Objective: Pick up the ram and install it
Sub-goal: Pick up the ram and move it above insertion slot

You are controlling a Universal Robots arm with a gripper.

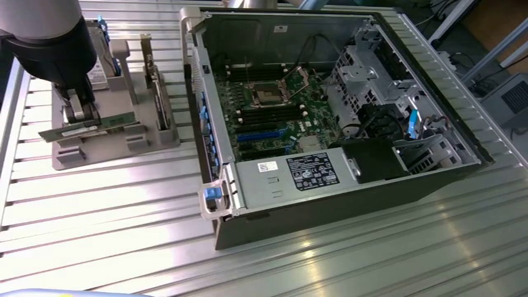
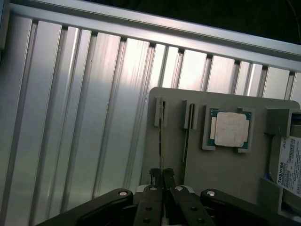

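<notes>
Ext view: pincer (image 1: 81,119) pinching the ram (image 1: 109,124) mid-length, stick crosswise just over grey holder (image 1: 115,150) on tabletop (image 1: 99,210), beside open PC case (image 1: 330,210). Wrist view: fingers (image 2: 153,195) nearly together on thin edge, w/ processor (image 2: 229,129) seated in holder.

a lab bench; slotted aluminium table (image 1: 123,204), open computer case (image 1: 330,210), parts fixture (image 1: 70,158)

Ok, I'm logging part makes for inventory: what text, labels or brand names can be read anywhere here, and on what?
"TOSHIBA": on the white label of the hard drive, wrist view; its fine print is too small to read.
The black label on the power supply: too blurred to read.
The white sticker beside it: unreadable.
The ram: nothing legible.
</notes>
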